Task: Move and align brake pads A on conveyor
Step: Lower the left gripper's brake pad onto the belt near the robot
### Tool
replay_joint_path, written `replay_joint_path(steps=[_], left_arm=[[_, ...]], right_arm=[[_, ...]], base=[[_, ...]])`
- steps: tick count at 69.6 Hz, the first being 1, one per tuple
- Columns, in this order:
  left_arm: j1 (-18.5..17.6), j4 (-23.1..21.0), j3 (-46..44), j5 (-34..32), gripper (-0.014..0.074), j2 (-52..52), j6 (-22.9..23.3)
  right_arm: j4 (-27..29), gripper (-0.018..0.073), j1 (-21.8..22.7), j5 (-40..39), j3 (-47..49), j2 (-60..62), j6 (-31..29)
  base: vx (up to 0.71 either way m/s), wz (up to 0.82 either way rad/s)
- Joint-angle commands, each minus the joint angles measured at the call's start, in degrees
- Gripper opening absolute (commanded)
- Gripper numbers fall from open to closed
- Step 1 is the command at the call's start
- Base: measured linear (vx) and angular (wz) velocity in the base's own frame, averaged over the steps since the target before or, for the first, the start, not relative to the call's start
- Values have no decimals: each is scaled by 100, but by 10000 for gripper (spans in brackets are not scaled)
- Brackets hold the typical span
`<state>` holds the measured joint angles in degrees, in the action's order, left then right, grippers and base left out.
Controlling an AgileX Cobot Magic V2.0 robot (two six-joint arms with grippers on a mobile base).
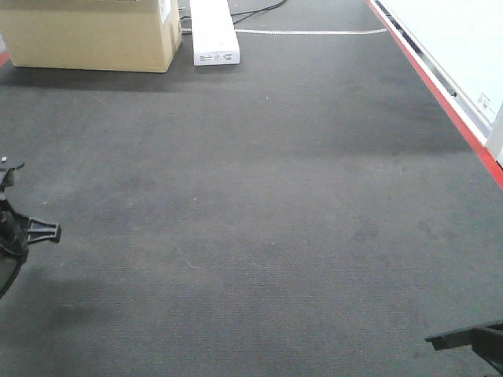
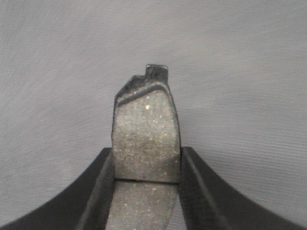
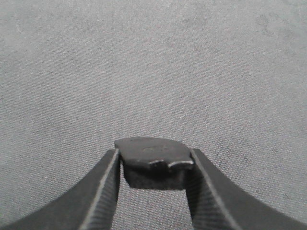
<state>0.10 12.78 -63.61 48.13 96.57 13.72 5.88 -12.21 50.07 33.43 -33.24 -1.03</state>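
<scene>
The left hand (image 2: 146,160) is clamping a brake pad (image 2: 146,129) between its fingers, over the conveyor (image 1: 259,196). The right hand (image 3: 153,167) is gripping a second brake pad (image 3: 152,152), likewise over the conveyor. A cardboard box (image 1: 86,31) and a white casing (image 1: 214,31) are sitting at the conveyor's far end.

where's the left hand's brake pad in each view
Front: cannot make it out; the left hand sits at the left edge.
Left wrist: centre, the pad clamped in the hand.
Right wrist: not in it; the right hand holds a second pad.
Shared: the dark belt below.
</scene>
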Motion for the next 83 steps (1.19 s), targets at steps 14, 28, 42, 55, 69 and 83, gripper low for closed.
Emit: replay_joint_path(steps=[14, 28, 42, 55, 69, 83], left_arm=[[73, 65, -183, -366, -6, 248, -92], [73, 65, -183, -564, -6, 547, -92], [73, 59, -189, -592, 15, 640, -220], [73, 59, -189, -434, 124, 640, -434], [73, 59, -189, -293, 329, 621, -602], [73, 59, -189, -93, 528, 601, -602]], right_arm=[[-4, -12, 9, -405, 168, -13, -60], [-4, -12, 9, -405, 168, -13, -60], [-4, -12, 9, -400, 168, -13, -60], [-4, -12, 9, -400, 168, -13, -60], [-4, -12, 9, -400, 168, -13, -60], [-4, -12, 9, -400, 168, -13, -60]], base=[[0, 0], [0, 0], [0, 0], [0, 0], [0, 0], [0, 0]])
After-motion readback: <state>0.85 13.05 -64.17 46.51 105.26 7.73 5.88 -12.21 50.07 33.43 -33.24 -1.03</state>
